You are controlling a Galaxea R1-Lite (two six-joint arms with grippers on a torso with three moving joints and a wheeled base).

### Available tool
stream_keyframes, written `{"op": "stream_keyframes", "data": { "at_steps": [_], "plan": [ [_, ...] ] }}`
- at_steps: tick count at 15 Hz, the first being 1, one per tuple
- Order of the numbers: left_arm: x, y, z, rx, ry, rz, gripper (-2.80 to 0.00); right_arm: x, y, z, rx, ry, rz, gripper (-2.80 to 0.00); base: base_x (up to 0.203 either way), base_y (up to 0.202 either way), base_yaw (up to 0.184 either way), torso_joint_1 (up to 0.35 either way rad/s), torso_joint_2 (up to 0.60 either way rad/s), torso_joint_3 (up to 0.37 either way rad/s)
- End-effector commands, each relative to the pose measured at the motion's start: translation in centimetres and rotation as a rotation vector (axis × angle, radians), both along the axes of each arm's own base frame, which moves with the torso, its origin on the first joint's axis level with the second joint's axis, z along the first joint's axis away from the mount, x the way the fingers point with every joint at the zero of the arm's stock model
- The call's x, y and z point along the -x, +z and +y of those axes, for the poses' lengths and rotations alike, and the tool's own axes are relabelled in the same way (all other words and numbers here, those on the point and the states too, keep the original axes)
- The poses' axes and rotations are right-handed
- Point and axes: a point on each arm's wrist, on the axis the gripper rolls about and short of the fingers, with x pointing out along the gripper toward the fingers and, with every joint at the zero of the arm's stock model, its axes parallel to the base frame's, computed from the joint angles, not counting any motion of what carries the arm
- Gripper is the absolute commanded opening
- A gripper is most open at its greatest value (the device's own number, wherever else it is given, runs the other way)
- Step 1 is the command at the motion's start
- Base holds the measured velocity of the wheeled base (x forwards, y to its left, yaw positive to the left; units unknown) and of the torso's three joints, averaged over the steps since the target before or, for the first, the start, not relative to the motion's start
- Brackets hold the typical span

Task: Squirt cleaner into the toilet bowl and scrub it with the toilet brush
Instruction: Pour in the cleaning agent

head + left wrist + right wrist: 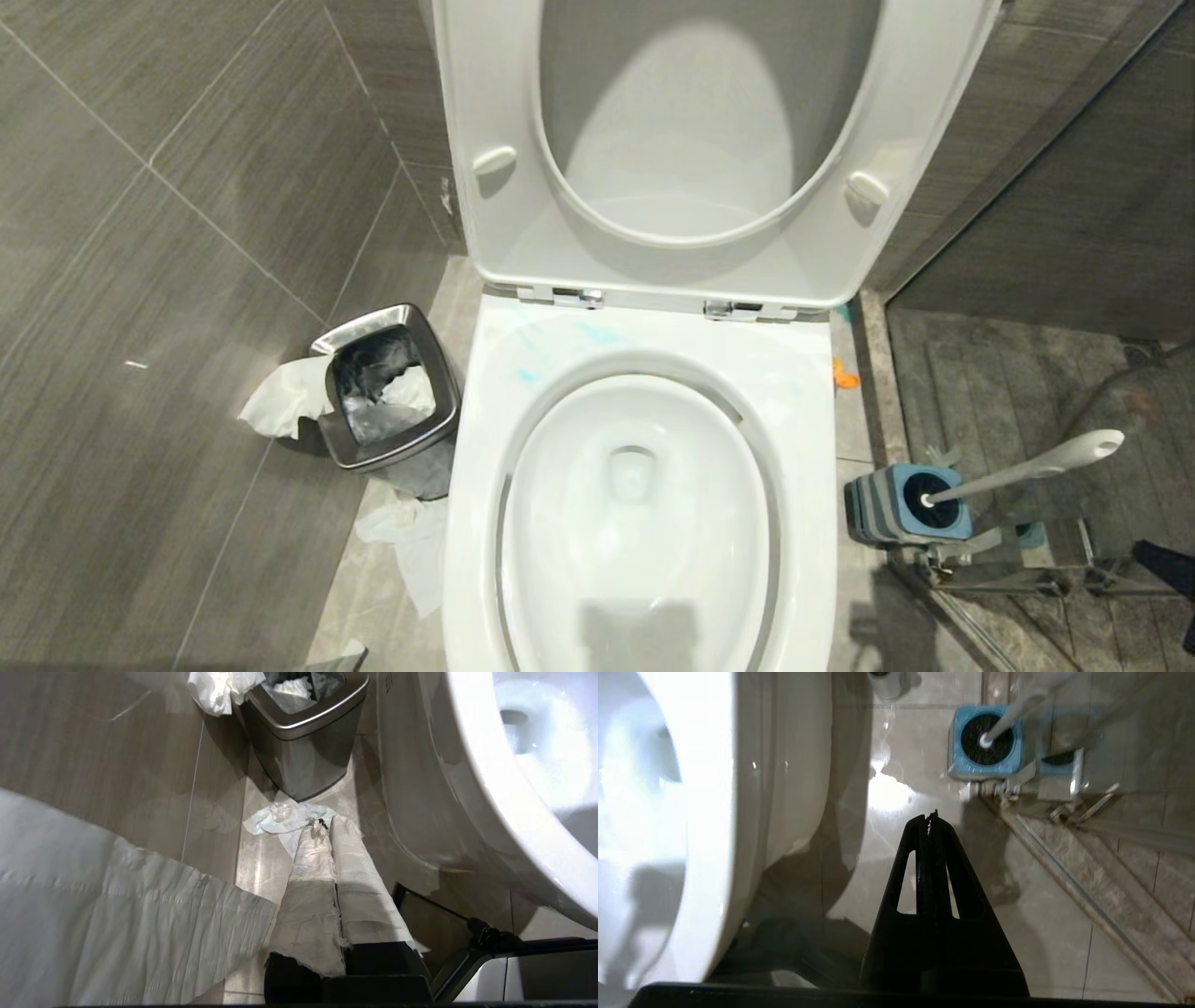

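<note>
The toilet bowl (803, 485) fills the middle of the head view, seat and lid (485, 233) raised; faint blue streaks (560, 341) mark its back rim. The toilet brush (1027, 467) leans in its blue-grey holder (873, 509) on the floor right of the toilet, white handle pointing right. The cleaner is on the floor right of the toilet, towards the back. My right gripper (930, 817) is shut and empty, over the floor between the bowl (719, 788) and the toilet brush (1011, 716), short of the holder (957, 763). My left gripper (325, 823), fingers wrapped in white paper, is shut beside the bowl (490, 788).
A small steel waste bin (439, 387) stuffed with tissue stands left of the toilet, with crumpled paper (411, 551) on the floor beside it. A white paper sheet (117, 914) hangs near the left arm. A glass door with its metal track (1087, 905) borders the right side.
</note>
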Motion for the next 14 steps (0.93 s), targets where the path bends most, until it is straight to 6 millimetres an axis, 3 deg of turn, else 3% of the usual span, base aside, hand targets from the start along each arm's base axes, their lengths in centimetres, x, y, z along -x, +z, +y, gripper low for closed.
{"op": "stream_keyframes", "data": {
  "at_steps": [1,14],
  "plan": [
    [0.0,0.0,0.0,0.000,0.000,0.002,-2.80,-0.1,-0.7,0.1,-0.005,0.015,0.037,-2.80,0.000,0.000,0.000,0.003,0.01,-0.189],
    [0.0,0.0,0.0,-0.008,-0.002,0.000,-2.80,0.5,-3.7,0.1,-0.041,0.036,0.164,-2.80,0.000,0.000,0.000,0.001,0.00,-0.198]
  ]
}}
